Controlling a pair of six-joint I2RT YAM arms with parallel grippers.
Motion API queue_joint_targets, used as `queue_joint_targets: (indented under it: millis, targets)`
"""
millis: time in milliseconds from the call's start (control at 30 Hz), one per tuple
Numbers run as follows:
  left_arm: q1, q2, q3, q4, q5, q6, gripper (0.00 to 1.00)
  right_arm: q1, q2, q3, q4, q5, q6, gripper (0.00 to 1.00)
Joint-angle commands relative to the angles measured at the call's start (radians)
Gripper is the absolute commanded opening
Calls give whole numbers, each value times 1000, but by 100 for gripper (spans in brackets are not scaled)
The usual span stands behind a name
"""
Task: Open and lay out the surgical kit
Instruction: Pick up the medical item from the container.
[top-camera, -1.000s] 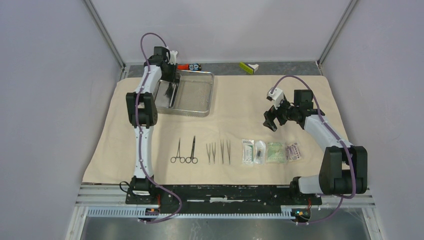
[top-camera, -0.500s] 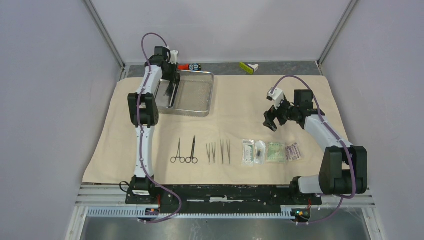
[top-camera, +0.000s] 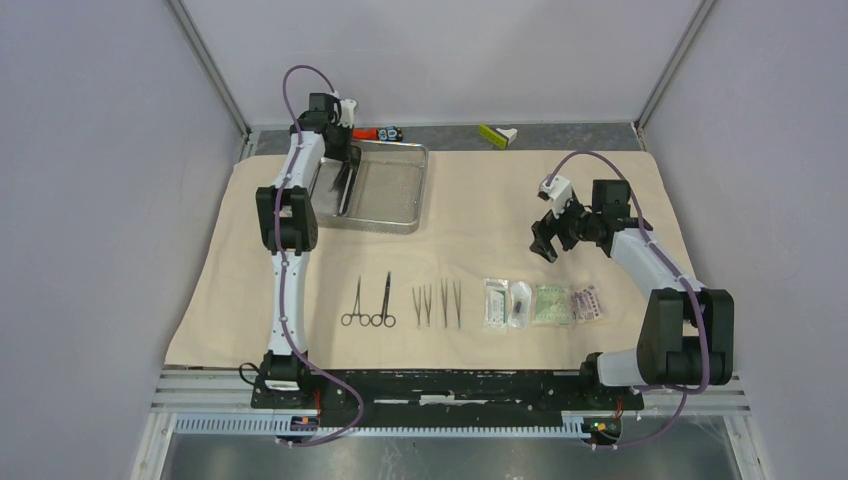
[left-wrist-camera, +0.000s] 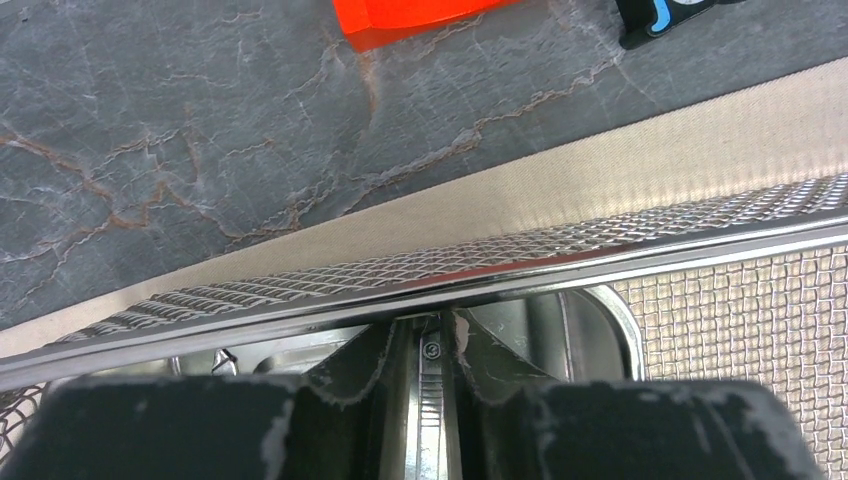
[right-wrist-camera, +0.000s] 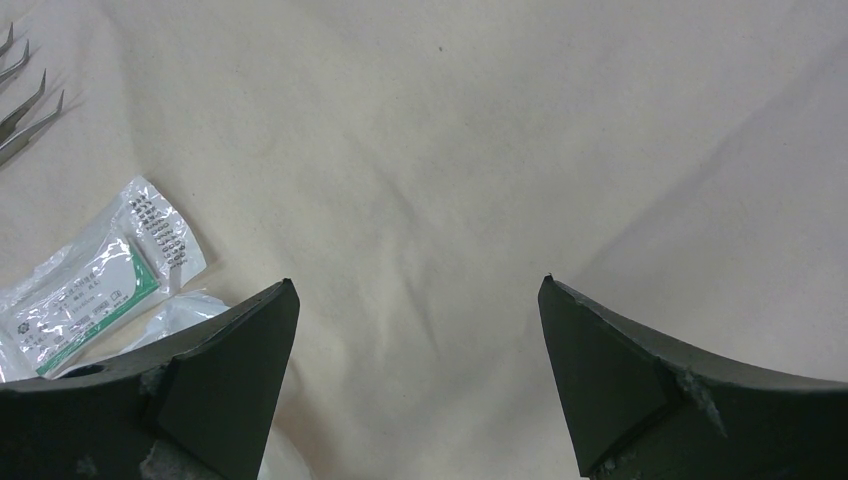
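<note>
At the far left corner of the steel tray (top-camera: 424, 190), the left gripper (left-wrist-camera: 425, 335) is drawn narrow around a thin steel instrument in the inner tray (top-camera: 335, 185), probably to lift it out. Whether it is held firmly cannot be told. On the cloth wrap (top-camera: 480, 200), the ring-handled instruments (top-camera: 355, 300), tweezers (top-camera: 437, 303) and packets (top-camera: 543, 303) are laid in one row. The right gripper (right-wrist-camera: 418, 282) is held wide open and empty above bare cloth, near the packets.

Along the far edge of the dark, veined surface (top-camera: 570, 136) lie an orange piece (top-camera: 366, 133) and a black piece (top-camera: 392, 131), side by side left of centre. A yellow-green and white object (top-camera: 495, 134) lies well apart to their right.
</note>
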Motion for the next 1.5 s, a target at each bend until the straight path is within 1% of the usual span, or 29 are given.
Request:
queue_joint_targets:
  millis: [0,233,267,300,400,567,1033,1267,1467]
  targets:
    - [-3,46,7,-30,5,-6,20,-2,3,6,6,-16,-10,98]
    - [-3,35,7,-24,15,-8,6,-2,-4,5,6,-19,-11,98]
    - [-3,32,6,-21,16,-7,4,-1,-5,5,5,-20,-11,100]
    - [-3,28,5,-18,18,-5,2,-2,-7,5,5,-21,-10,97]
    - [-2,8,-11,4,24,-4,2,-2,-12,4,5,-21,-10,97]
    - [0,-69,-82,51,36,1,2,-2,-19,5,6,-26,-10,97]
    - [2,-243,-221,77,65,1,2,-1,-31,7,6,-44,-8,97]
    - [3,-282,-228,72,68,4,2,-2,-32,8,9,-50,-2,97]
    - [4,-340,-237,58,88,-11,2,-1,-25,23,57,-67,68,97]
